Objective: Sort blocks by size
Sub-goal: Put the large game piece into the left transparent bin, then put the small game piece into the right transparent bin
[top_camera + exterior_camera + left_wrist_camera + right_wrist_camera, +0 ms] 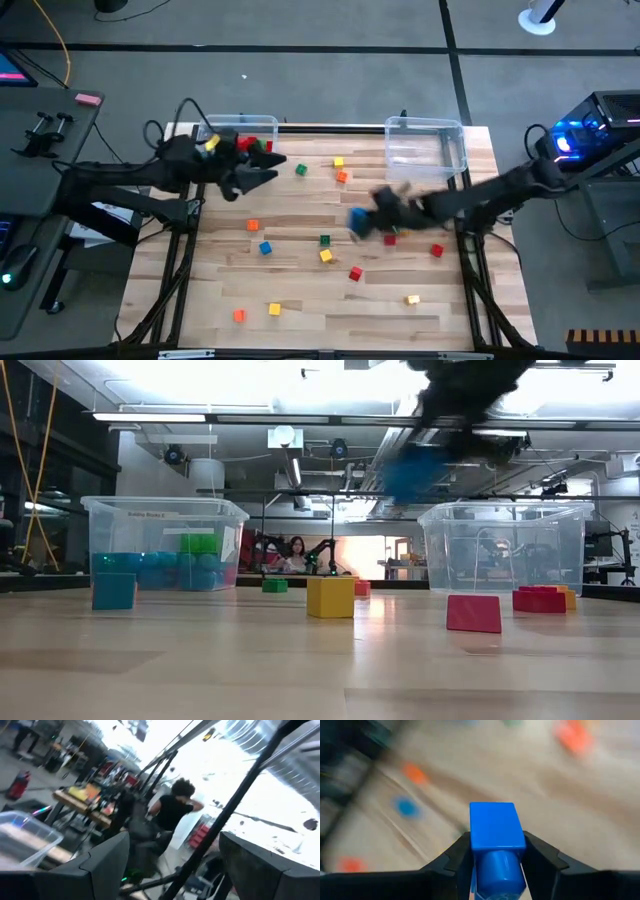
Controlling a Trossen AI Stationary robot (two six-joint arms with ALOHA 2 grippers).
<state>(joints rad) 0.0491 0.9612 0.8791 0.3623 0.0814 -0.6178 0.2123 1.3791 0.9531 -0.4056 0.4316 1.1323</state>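
Right claw clamped on a blue block, fingers pressed to its two flanks, stud end hanging down between them; carried in the air over the middle of the counter, well clear of the wood in the low view. Right-hand clear bin lying up and a little outward from that claw, toward the counter's far edge, near but not yet underneath. Block's long axis running along the fingers, so a plain release over the bin probably enough, no turn called for. Only the bin wall to clear, and apparently height in hand for that already.

Left claw hovering high beside the left clear bin, fingers parted and nothing between them in the left wrist view. That bin already stocked with blue, green and red blocks; right-hand bin seemingly bare.

Remaining loose blocks scattered widely: a yellow and orange pair and a green cube between the bins, an orange cube and blue cube left of centre, reds near the right arm, more along the near edge. Open wood between most, so room for approach from above. Nearer arm for the far-left pieces the left; for the red ones the right.
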